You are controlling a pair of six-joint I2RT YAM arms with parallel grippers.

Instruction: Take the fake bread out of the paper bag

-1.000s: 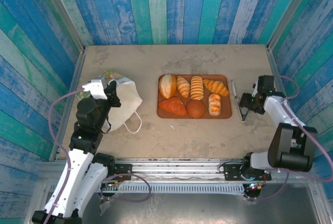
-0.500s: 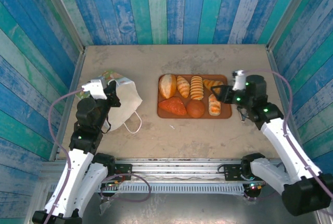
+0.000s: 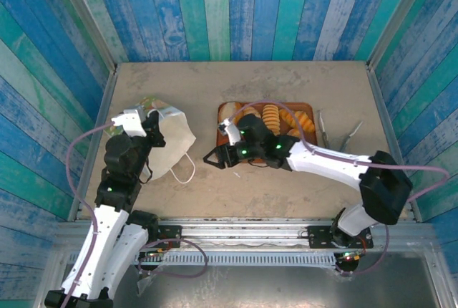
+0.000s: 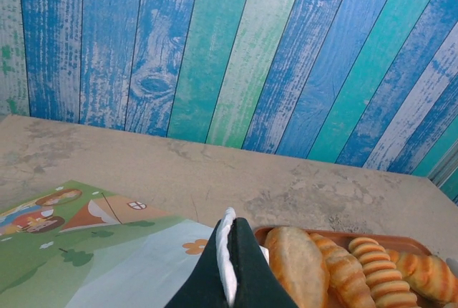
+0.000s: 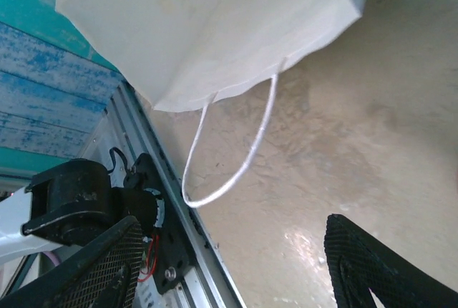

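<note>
The white paper bag [image 3: 174,138] is held up at the table's left, mouth toward the middle, one cord handle [image 3: 184,168] hanging loose. My left gripper [image 3: 153,126] is shut on the bag's other cord handle; white cord [image 4: 228,254] is pinched between its fingers. The fake bread [image 3: 270,116] sits on a brown tray [image 3: 309,106], partly hidden under my right arm. My right gripper [image 3: 217,158] hovers open between tray and bag, nothing between its fingers [image 5: 96,265]. In the right wrist view the bag [image 5: 215,29] and its cord handle [image 5: 232,157] lie ahead of it.
Metal tongs [image 3: 324,129] lie on the table right of the tray. Blue and green plank walls enclose the table on three sides. A metal rail [image 3: 250,228] runs along the near edge. Several loaves [image 4: 300,265] show beside the left fingers.
My right arm swung from the tongs at the far right, across the tray, to the gap beside the bag. The left gripper has kept its hold on the bag without moving.
</note>
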